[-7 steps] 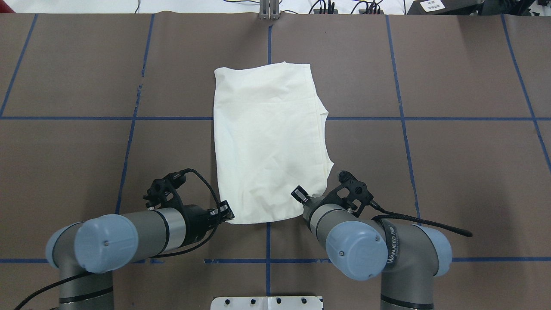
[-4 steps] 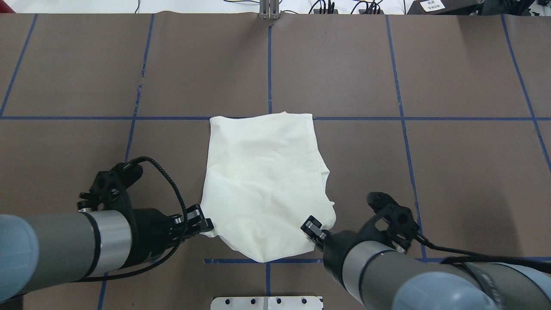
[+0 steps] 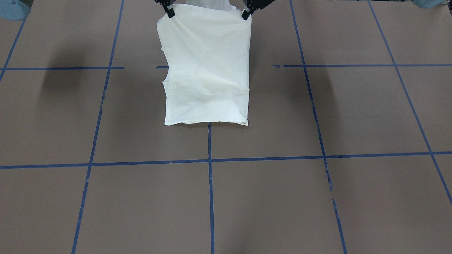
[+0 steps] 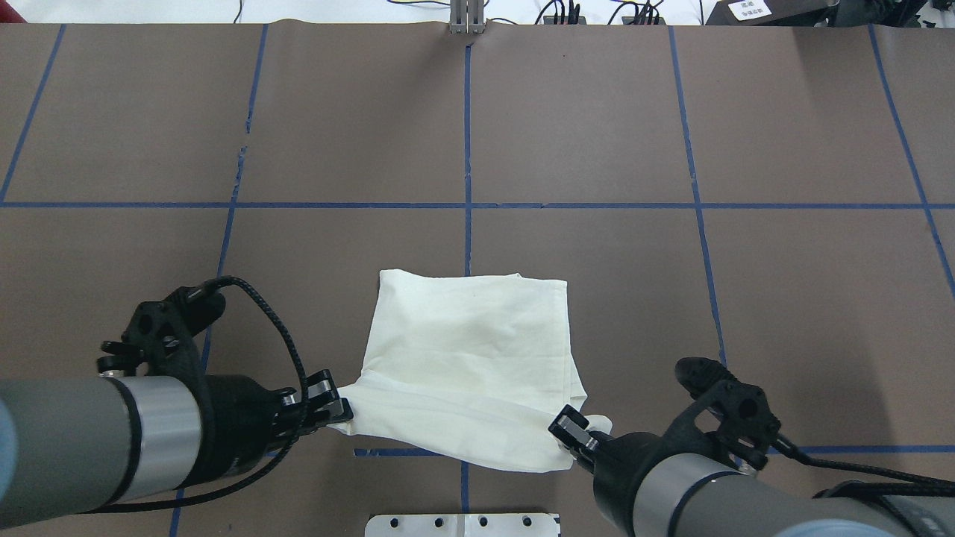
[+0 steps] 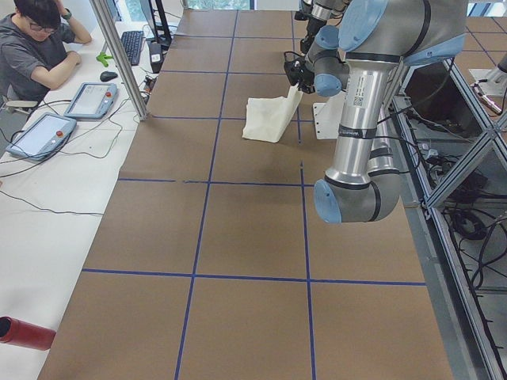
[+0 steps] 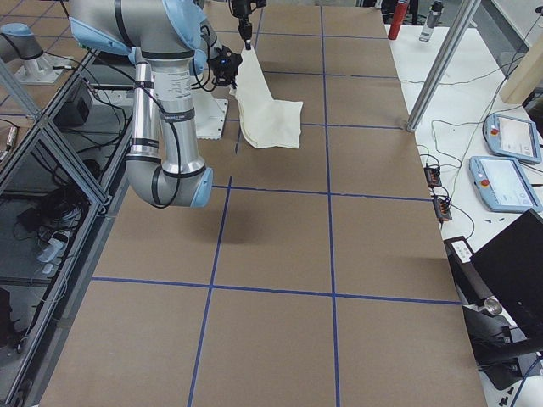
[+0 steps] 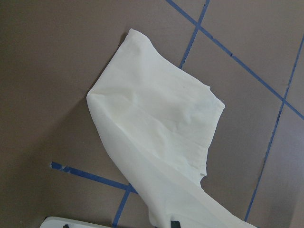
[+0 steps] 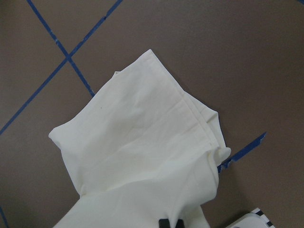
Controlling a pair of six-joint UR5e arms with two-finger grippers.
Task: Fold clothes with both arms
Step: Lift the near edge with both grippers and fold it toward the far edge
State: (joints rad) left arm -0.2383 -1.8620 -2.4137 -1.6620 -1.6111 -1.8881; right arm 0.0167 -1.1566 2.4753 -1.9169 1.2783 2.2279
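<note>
One cream cloth T-shirt; two corners held.
My black left gripper and right gripper each clamp one near corner; far edge lies on brown taped table, well inside its edges.

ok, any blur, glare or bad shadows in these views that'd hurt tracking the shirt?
Front-facing: shirt sharp, evenly lit, creases readable; soft dark shadows on the table either side; left tool and right tool cropped at the top edge. Overhead: sharp, no glare. Wrist views: shirt in focus, no motion blur. Side views: shirt small, little detail.
</note>
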